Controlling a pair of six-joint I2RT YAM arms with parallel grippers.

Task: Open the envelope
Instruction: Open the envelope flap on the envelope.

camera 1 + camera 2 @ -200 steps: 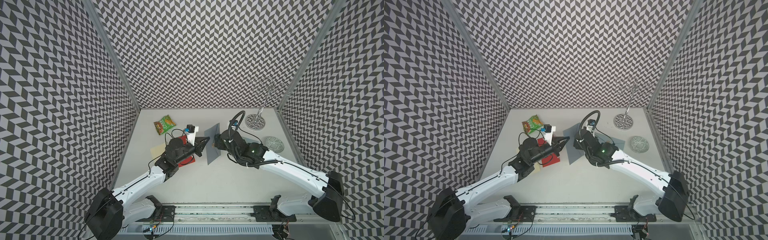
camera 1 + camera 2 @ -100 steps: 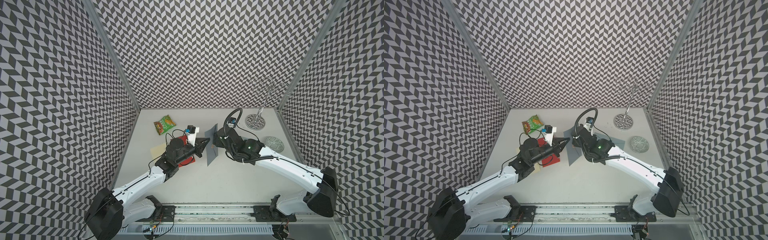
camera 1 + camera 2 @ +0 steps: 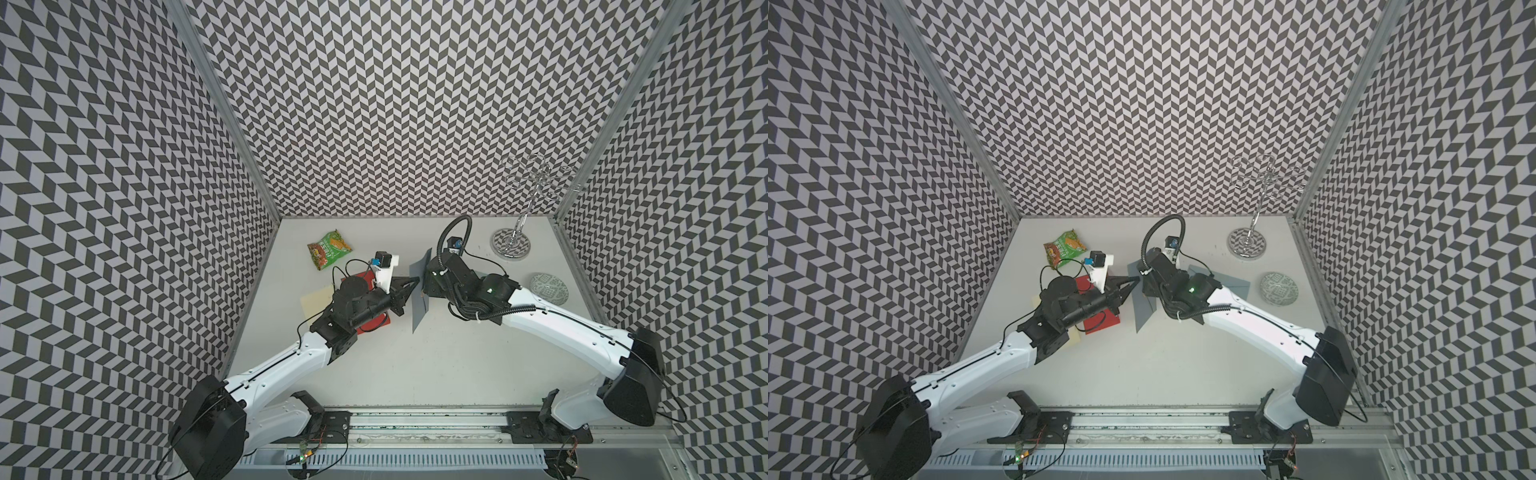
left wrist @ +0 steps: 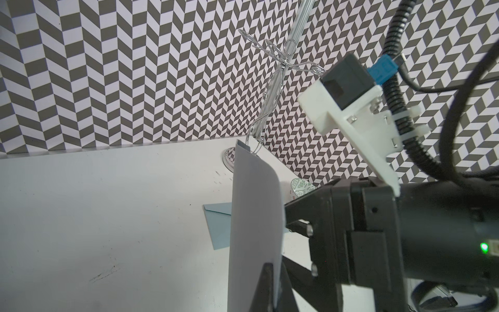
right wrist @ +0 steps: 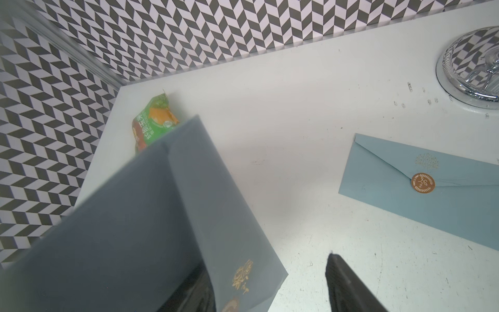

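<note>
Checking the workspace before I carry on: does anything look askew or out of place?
Only the grey envelope: it is upright and slightly bowed, pinched in the left hand rather than lying flat like the blue envelope. Nothing looks spilled or torn.

1. Both top views look steeply down from the front over the whole table (image 3: 415,374) — nearly identical.
2. The left wrist view, close to the grey envelope (image 4: 253,216), faces back right.
3. The right wrist view faces back left — sharing that envelope.
</note>
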